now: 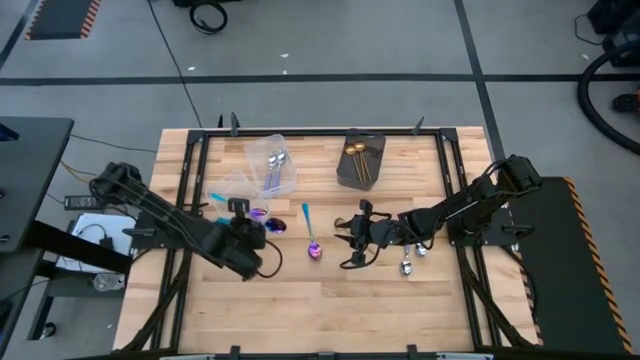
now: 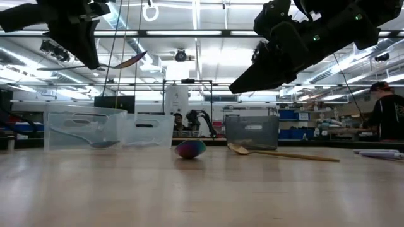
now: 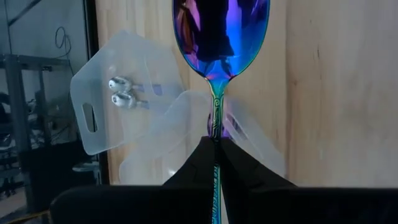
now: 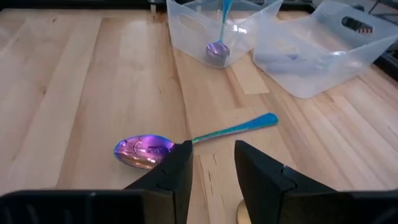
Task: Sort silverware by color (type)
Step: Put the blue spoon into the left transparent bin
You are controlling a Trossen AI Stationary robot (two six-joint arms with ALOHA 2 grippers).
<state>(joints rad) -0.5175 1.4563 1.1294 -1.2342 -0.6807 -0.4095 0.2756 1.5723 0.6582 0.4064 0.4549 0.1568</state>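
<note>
Iridescent spoon [image 3: 220, 37] fills our left wrist view, its handle pinched in the left gripper [image 3: 217, 149] above the table.

Our right gripper [image 4: 212, 163] hangs part open over a gold spoon [image 4: 186, 141] on the wood.

Both arms are matte black, built of slim jointed links with black cables looping alongside. The left gripper [image 1: 262, 216] and the right gripper [image 1: 352, 240] end in dark, wedge-shaped fingers [image 4: 264, 174] with flat, angular faces.
</note>
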